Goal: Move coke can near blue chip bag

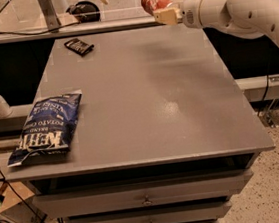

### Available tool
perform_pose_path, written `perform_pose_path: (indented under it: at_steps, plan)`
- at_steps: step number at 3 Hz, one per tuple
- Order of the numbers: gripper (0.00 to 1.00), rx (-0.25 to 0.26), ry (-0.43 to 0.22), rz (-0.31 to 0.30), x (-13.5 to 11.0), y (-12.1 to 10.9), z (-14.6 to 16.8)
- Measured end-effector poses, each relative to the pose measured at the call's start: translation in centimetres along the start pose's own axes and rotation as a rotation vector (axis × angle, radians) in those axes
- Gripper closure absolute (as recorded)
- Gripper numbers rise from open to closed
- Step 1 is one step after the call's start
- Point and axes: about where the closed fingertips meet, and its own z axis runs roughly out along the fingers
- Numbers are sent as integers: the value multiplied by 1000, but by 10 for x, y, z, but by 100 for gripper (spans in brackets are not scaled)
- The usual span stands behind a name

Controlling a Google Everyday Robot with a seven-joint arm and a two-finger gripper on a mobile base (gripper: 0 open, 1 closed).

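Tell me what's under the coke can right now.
Nothing supports it: the coke can hangs in the gripper, above the far edge of the grey table, with no object beneath. The gripper's fingers hide the part of the can they clamp.

Gripper (161,9), upper right: matt tan, on a smooth, white, plastic-looking arm (233,4), clamped on the can (152,0), which is glossy red metal. Table (148,97): smooth grey top with a soft sheen mid-frame. Bag (48,125), left edge: crinkly, glossy blue film. Packet (78,46), upper left: shiny black wrapper. Drawers (114,199) below: matt grey, small metal knobs (146,201).
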Motion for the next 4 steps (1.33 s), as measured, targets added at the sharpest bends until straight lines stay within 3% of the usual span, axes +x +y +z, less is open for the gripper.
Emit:
perform_pose_path:
  at_steps: [1,2,3,4]
  plan:
    - [100,-74,22,-72,-2,31,-3]
    - [100,-203,44,-131,5,79,-4]
    - [100,-349,60,-153,20,135,-2]
    - [100,-486,63,-135,36,187,2]
